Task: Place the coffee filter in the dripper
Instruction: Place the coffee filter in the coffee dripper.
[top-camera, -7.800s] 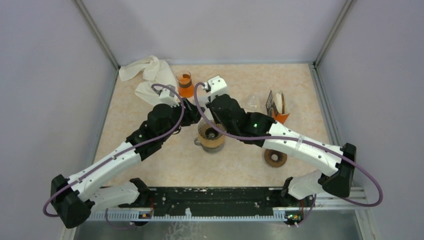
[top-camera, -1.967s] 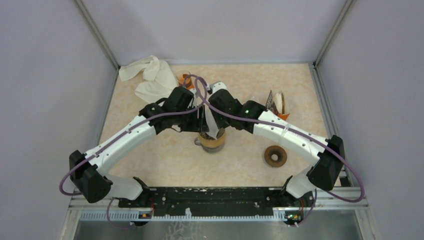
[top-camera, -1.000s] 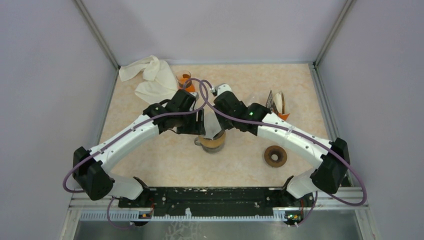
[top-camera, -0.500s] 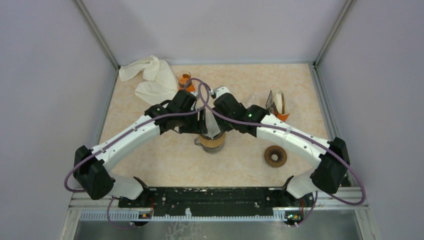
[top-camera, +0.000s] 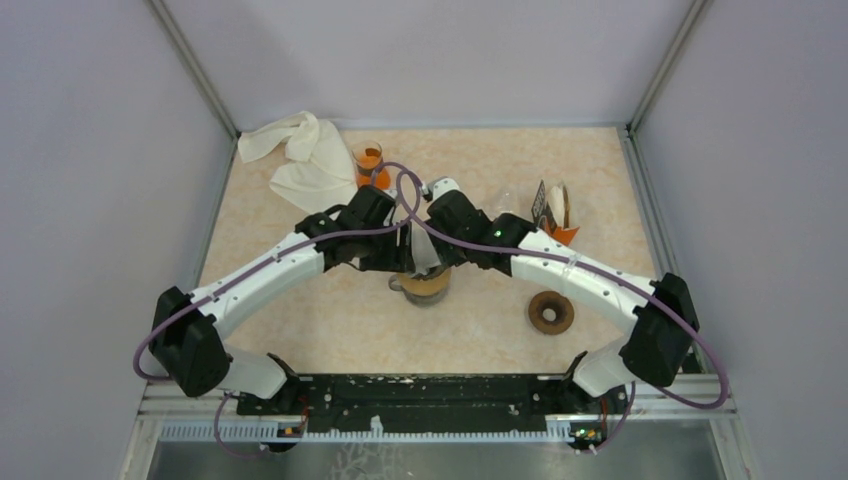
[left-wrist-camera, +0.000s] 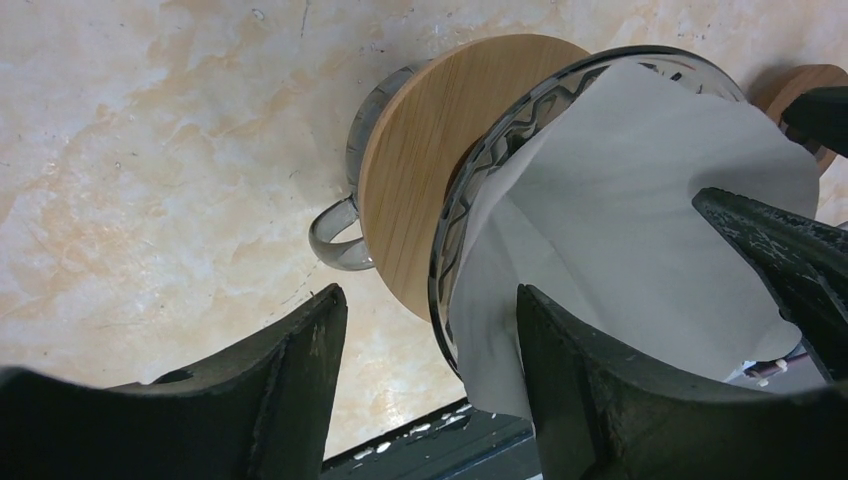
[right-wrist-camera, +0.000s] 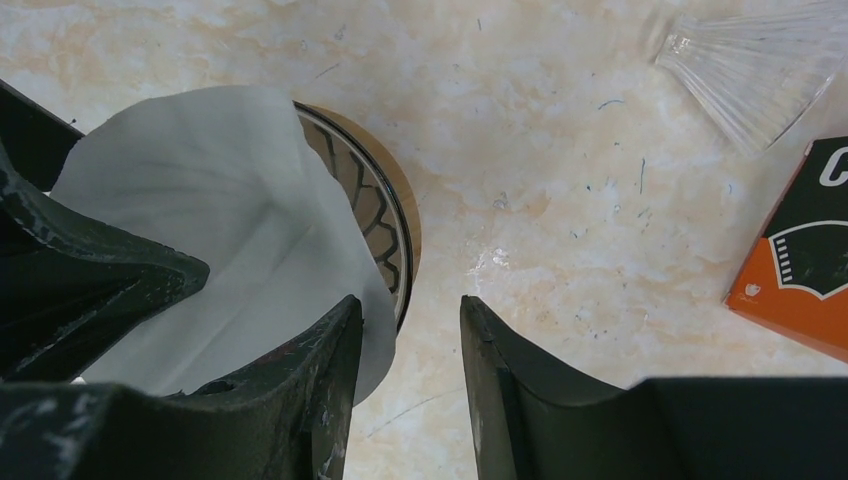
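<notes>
Desk: Filter position, please?

Operator: I see the coffee filter (left-wrist-camera: 620, 200) standing in the mouth of the dripper (left-wrist-camera: 425, 150), at the centre of the top view. The white paper is opened out and rises past the glass rim. In the right wrist view it spills over the rim at lower centre. How deep it sits I cannot tell.

Desk: And your grippers?

Operator: Both meet over the dripper. The left gripper (left-wrist-camera: 430, 295) has its jaws spread wide. One finger is at the lower left of its frame over bare table (left-wrist-camera: 150, 150), the other at lower right across the paper's edge. The wooden collar and glass rim show in the gap, and I see it pinching nothing. The right gripper (right-wrist-camera: 410, 305) has its jaws apart by a narrower gap. The paper's edge lies by the inner side of its lower-left finger and table shows between the fingers, so no pinch there either. Each wrist view also shows a finger of the other gripper overlapping the paper.

Desk: Anything else around?

Operator: A white cloth (top-camera: 295, 150) in the upper left of the top view, with a glass of orange stuff (top-camera: 369, 160) just beside it. A brown ring (top-camera: 550, 312) lies right of the dripper, apart from it. An orange and black box (right-wrist-camera: 800, 270) sits at the right edge of the right wrist view, a clear ribbed glass piece (right-wrist-camera: 750, 70) above it
</notes>
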